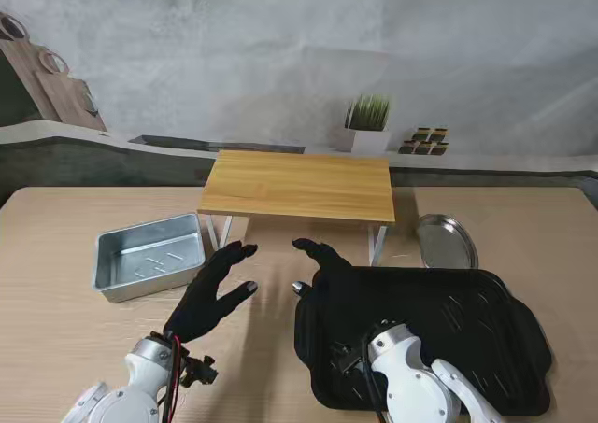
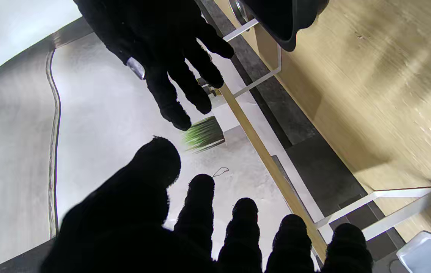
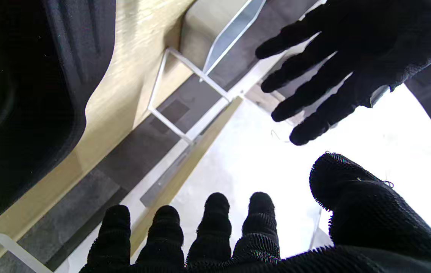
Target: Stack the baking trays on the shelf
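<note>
Both black-gloved hands, left hand (image 1: 213, 297) and right hand (image 1: 329, 275), hover spread and empty. The large black plastic baking tray (image 1: 467, 334) lies at four o'clock of the wooden shelf (image 1: 299, 184); probably light, stiff, best gripped by its rim.

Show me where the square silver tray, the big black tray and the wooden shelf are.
square silver tray (image 1: 149, 255), stand view, on its bare floor.
big black tray (image 1: 467, 316), stand view, on its ribbed floor.
wooden shelf (image 1: 299, 185), stand view, middle of its top board.
</note>
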### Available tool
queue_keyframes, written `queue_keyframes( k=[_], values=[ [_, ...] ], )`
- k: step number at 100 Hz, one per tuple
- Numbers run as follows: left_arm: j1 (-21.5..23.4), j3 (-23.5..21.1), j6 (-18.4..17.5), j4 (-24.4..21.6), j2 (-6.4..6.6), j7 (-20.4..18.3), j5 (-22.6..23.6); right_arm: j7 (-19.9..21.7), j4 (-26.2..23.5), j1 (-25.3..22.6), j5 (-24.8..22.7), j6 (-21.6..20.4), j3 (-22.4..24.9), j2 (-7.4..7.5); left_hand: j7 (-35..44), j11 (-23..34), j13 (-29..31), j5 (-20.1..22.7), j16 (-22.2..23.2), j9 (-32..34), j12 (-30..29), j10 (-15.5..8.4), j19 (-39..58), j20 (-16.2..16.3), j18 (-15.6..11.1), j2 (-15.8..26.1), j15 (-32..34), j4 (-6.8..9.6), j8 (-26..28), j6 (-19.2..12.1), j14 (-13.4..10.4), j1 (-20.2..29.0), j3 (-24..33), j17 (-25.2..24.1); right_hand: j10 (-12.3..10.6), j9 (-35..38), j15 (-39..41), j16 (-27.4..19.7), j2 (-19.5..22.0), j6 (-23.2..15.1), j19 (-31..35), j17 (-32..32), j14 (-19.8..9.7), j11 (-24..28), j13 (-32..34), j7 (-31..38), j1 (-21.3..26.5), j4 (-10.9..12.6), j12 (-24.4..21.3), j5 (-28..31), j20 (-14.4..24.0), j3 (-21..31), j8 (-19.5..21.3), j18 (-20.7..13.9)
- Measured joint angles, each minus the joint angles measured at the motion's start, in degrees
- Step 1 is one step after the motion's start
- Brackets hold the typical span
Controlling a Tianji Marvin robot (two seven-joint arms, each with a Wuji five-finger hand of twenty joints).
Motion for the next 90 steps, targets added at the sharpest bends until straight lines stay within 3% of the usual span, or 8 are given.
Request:
queue_keyframes(
  k=[49, 64, 77, 90],
  values=[
    [1.39, -0.64, -0.71, -0.62, 0.02, 0.24, 1.17, 0.24, 0.11, 0.78, 0.20, -0.44, -0.33, 0.02, 0.00, 1.67, 0.00, 0.70, 0.81, 0.24, 0.17, 0.51, 0.00, 0.01, 0.00, -0.36, 0.28, 0.01, 0.05, 0.84, 0.06, 0.87, 1.12, 0.00, 0.00, 0.00, 0.72, 0.00, 0.00, 0.00, 0.00, 0.00, 0.00, 0.60, 0.00, 0.03, 0.00, 0.00, 0.27, 0.00, 0.54, 0.00, 0.64, 0.00],
    [1.39, -0.54, -0.86, -0.61, 0.07, 0.32, 1.69, 0.14, -0.24, 0.59, 0.21, -0.05, -0.17, 0.01, 2.87, 4.15, 0.00, 0.72, 8.77, 0.67, 2.90, 2.05, 3.55, 7.96, 0.13, -0.88, 2.76, 0.01, 2.01, 5.01, 2.08, 0.87, 1.50, -0.85, 0.00, 0.00, 0.83, 0.00, 0.00, 0.00, 0.00, 0.00, 0.00, 0.88, 0.00, 0.03, 0.00, 0.00, 0.59, 0.00, 0.54, 0.00, 0.67, 0.00],
    [1.60, -0.52, -0.96, -0.64, 0.15, 0.06, 1.75, -0.29, -1.22, -0.17, -0.10, 0.51, 0.12, 0.00, 5.38, 5.17, 0.00, 0.70, 12.97, 0.68, 4.91, 2.22, 5.68, 14.43, 0.77, -0.93, 2.91, 0.01, 3.16, 6.34, 2.67, 0.87, 1.73, -1.58, 0.00, 0.00, 1.65, 0.00, 0.00, 0.00, 0.00, 0.18, 0.00, 1.89, 0.00, 0.04, 0.01, 0.00, 0.92, 0.08, 0.55, 0.00, 1.22, 0.00],
    [2.12, -0.62, -2.00, -0.90, 0.44, -0.75, 3.66, -1.45, -2.89, -1.81, -0.72, 0.66, 0.97, -0.13, 7.07, 9.58, -0.01, 0.70, 24.01, 1.30, 8.16, 4.25, 8.71, 25.08, 1.04, -3.06, 5.26, 0.01, 4.85, 8.13, 4.67, 0.74, 6.06, -2.42, 0.00, 0.00, 2.91, 0.00, 0.00, 0.00, 0.00, 0.83, 0.00, 3.72, 0.00, 0.20, 0.05, 0.00, 1.87, 0.98, 0.58, -0.01, 1.28, 0.00]
  ],
)
